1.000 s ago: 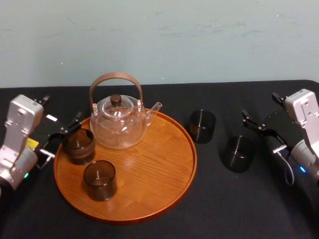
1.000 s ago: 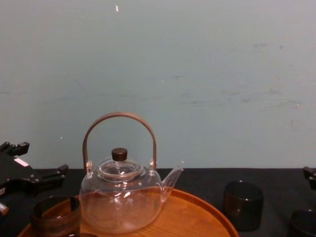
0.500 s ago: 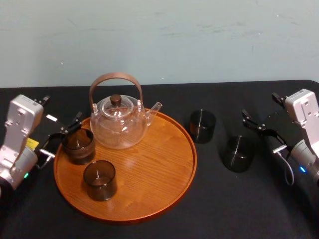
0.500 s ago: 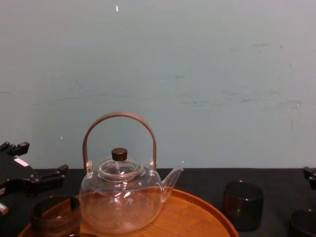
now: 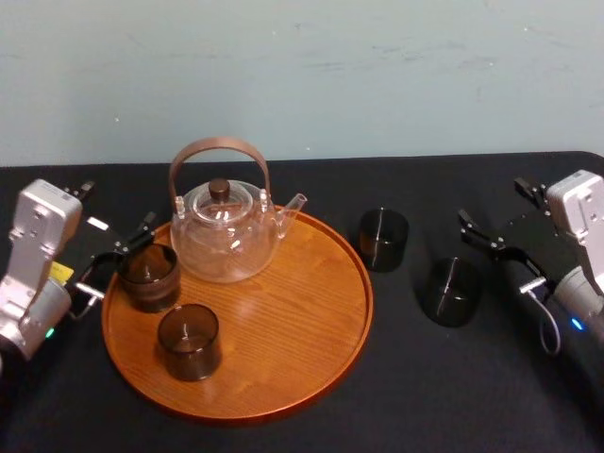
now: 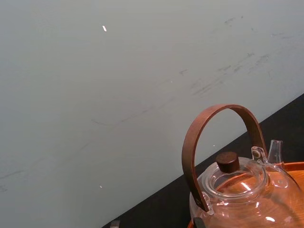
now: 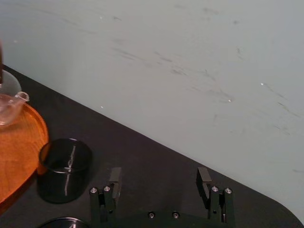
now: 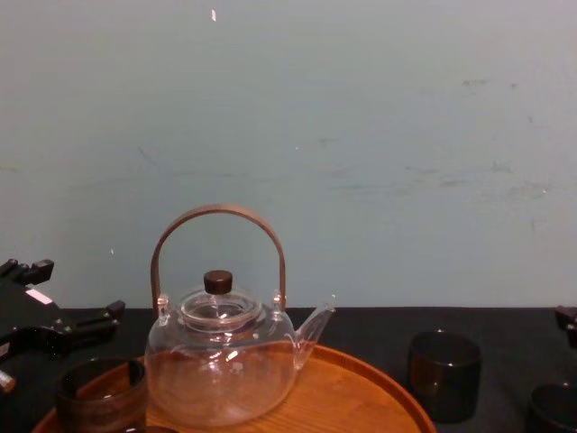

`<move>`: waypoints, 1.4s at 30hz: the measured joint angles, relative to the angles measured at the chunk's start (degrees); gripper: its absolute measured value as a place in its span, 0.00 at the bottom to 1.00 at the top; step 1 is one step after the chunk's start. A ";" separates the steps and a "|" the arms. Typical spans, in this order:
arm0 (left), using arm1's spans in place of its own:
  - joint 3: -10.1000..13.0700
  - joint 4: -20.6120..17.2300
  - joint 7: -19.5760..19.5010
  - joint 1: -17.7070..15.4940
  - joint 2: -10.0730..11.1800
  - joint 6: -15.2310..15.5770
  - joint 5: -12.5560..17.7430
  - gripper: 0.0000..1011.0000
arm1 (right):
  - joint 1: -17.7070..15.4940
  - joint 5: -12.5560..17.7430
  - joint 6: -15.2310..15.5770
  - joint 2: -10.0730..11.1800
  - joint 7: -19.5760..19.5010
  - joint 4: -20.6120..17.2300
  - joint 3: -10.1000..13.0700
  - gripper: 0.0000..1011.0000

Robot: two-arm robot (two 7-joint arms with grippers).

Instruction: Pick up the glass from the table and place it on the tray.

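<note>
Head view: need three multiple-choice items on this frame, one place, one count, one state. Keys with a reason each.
1. Where does the teapot stand?
A. On the tray, at its far left part
B. Off the tray, at the right
C. Lifted in the air

2. How many dark glasses stand on the table, off the tray?
A. One
B. Two
C. Four

3. The right gripper is:
A. Open and empty
B. Shut on a glass
C. Shut on the teapot's handle

1 A: it sits inside the rim.
2 B: two stand right of the tray.
3 A: its fingers stand apart, nothing between.
</note>
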 joint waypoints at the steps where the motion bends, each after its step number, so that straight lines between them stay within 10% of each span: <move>1: 0.00 0.00 0.00 0.00 0.00 0.00 0.00 0.99 | -0.22 0.05 -0.12 0.08 0.28 -0.23 0.13 0.99; 26: 0.00 0.00 0.00 0.00 0.00 0.00 0.00 0.99 | -10.00 -2.87 1.82 2.64 1.49 -12.79 2.94 0.99; 42: 0.00 0.00 0.00 0.00 0.00 0.00 0.00 0.99 | -15.05 -2.33 1.94 1.08 2.77 -14.38 4.79 0.99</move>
